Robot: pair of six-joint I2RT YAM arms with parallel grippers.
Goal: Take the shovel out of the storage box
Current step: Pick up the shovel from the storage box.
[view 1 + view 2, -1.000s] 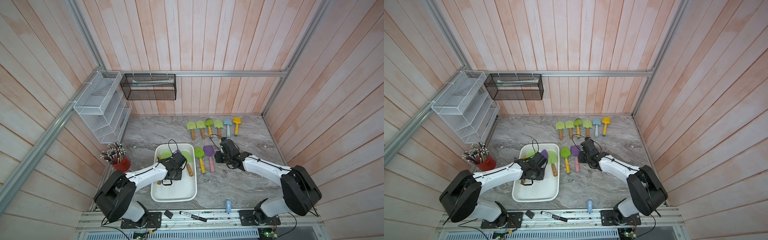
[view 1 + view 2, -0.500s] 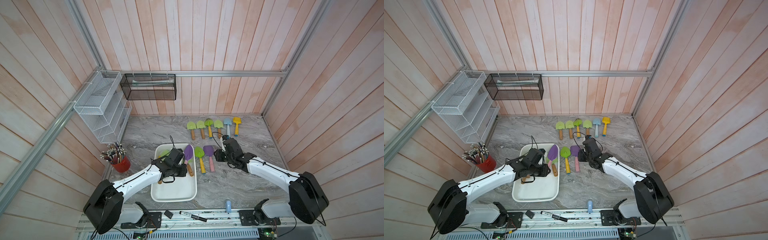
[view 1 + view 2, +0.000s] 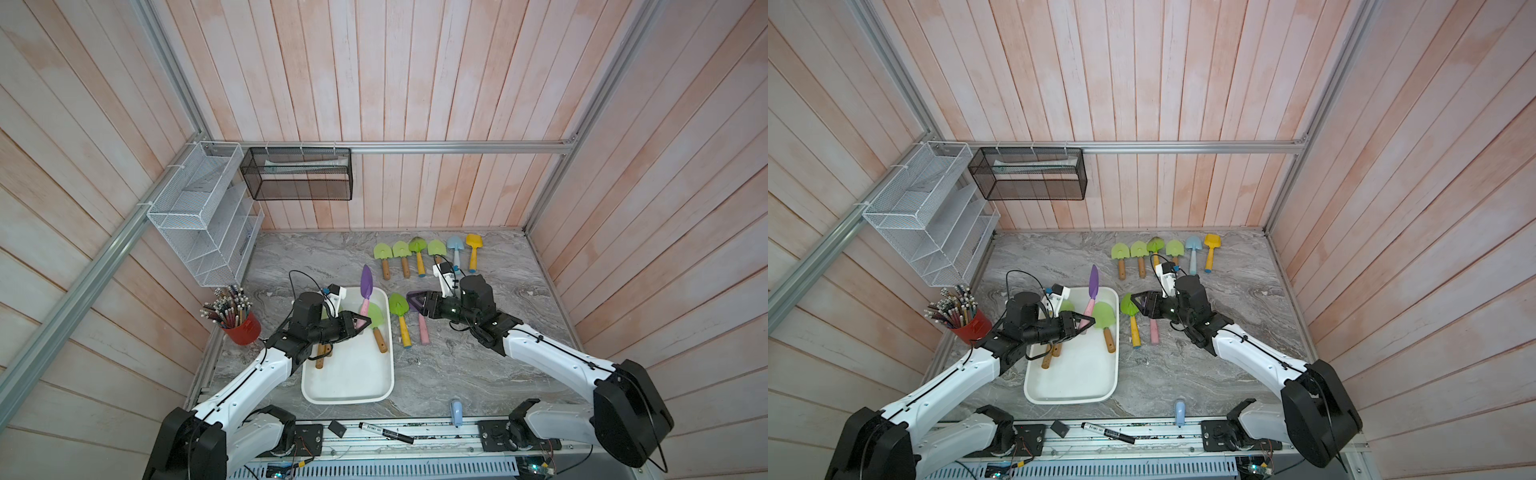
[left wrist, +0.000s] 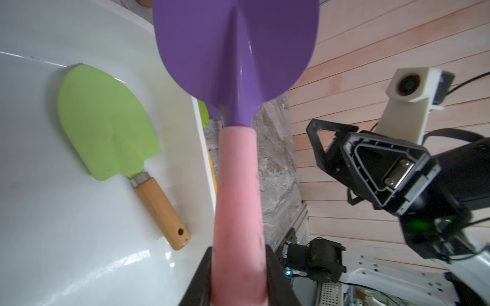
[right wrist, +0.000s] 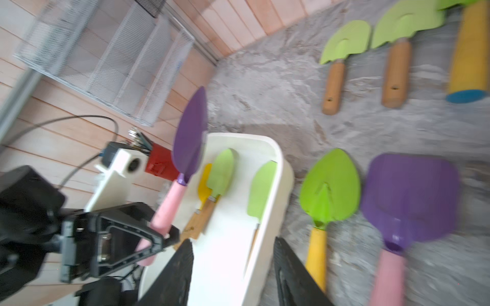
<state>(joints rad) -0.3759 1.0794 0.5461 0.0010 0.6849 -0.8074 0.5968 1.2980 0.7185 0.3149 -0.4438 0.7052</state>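
**Left gripper**: its fingers pinch the pink handle of the purple shovel near the handle's lower end. In the left wrist view the handle fills the whole gap between them.

**Purple shovel:** it is tilted, blade up and leaning toward the far side. It is lifted above the far right part of the storage box. As far as both top views show, no part of it touches the box floor.

**Inside the box:** a green wooden-handled shovel lies along the right wall. Further wooden handles are partly hidden under the left arm.

**Right gripper**: its fingers are spread with nothing between them. It hovers just right of the box, over the blade of a second purple shovel. That shovel lies on the counter just beside a green yellow-handled shovel.

**Far edge:** a row of six shovels lies near the far edge of the counter.
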